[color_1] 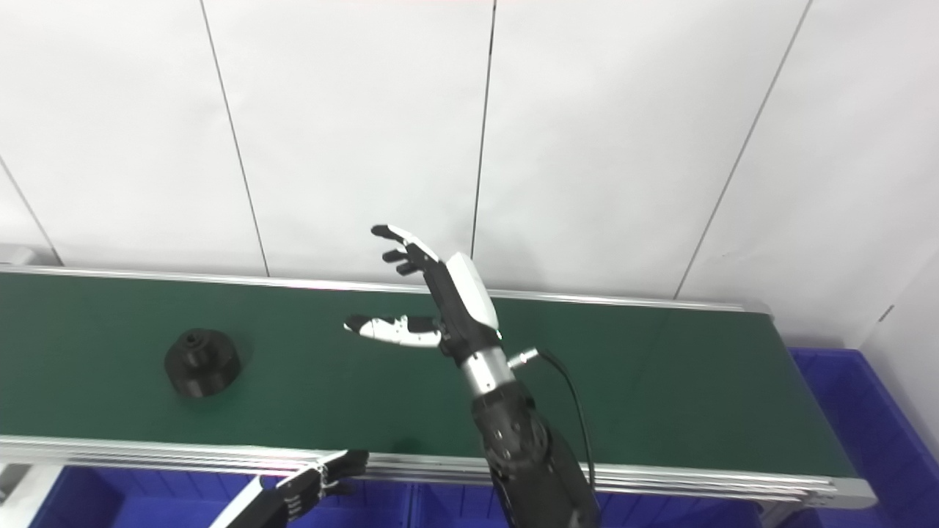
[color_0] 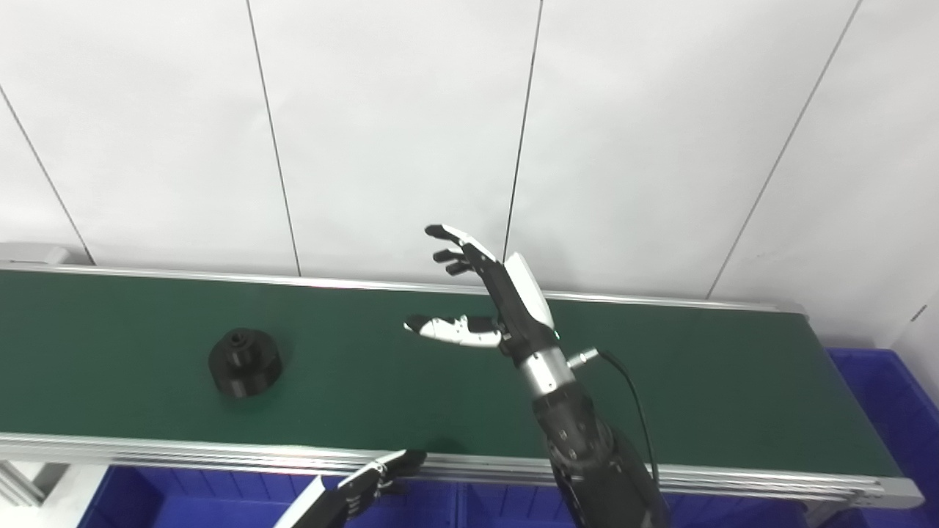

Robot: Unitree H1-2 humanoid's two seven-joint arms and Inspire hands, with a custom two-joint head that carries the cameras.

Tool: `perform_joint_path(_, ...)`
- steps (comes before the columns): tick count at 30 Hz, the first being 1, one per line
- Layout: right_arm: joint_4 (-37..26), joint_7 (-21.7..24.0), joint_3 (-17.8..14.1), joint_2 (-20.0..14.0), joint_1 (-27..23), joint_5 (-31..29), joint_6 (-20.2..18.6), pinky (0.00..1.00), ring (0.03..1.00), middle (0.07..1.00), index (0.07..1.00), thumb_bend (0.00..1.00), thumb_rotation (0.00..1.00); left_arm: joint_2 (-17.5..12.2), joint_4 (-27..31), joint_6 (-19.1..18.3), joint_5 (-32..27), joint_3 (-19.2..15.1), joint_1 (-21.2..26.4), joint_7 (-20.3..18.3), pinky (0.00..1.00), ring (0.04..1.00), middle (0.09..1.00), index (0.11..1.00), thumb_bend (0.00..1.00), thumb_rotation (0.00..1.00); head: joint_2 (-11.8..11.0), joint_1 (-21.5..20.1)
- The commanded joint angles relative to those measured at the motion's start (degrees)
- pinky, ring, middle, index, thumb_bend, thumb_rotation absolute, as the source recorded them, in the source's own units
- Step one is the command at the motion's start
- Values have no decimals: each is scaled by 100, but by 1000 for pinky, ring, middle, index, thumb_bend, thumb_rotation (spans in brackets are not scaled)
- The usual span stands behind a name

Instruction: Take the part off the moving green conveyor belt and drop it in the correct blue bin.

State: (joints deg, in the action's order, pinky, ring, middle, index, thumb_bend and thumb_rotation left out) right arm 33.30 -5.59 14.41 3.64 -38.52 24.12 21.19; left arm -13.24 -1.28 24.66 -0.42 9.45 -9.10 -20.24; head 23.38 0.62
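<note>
A black round part [color_0: 244, 361] with a raised hub lies on the green conveyor belt [color_0: 697, 381] at the left; it also shows in the right eye view [color_1: 202, 362]. My right hand [color_0: 488, 297] is open, fingers spread, raised above the middle of the belt, well to the right of the part. My left hand [color_0: 367, 484] is low at the bottom edge, in front of the belt's near rail, empty with fingers loosely curled. Blue bins [color_0: 220, 502] sit below the near rail, and another blue bin [color_0: 891, 411] stands past the belt's right end.
The belt has aluminium rails [color_0: 220, 451] along its near and far edges. A white panelled wall [color_0: 396, 132] rises right behind the belt. A black cable [color_0: 631, 396] runs from my right wrist.
</note>
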Motion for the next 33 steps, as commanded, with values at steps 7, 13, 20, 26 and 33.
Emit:
perform_joint_path(7,1248,-747,184,305,-1123,468,104,764,821,857,856,924,352,-18,173,223,-153,34,-41,-29,820,892,906,877,463,420,30,38)
perform_joint_path(13,2689,-1225,352,453,-1795,614,208,740,814,852,866,931,351,-39,258,220,-119,21,-116,-38,827,896,909,880,470,429,63,80)
perform_joint_path(20,3967,-1472,527,589,-2241,577,324,728,812,871,882,929,349,-53,324,221,-144,-16,-208,-44,824,892,904,877,471,420,73,114)
perform_joint_path(26,4448,-1486,627,696,-2335,532,172,751,837,889,904,947,356,-60,441,223,-103,-52,-286,-12,804,878,900,874,493,447,100,131)
perform_joint_path(33,4639,-1671,965,770,-2346,730,-50,780,867,905,926,975,368,-64,480,224,-106,-59,-351,-28,793,874,900,871,498,401,126,160)
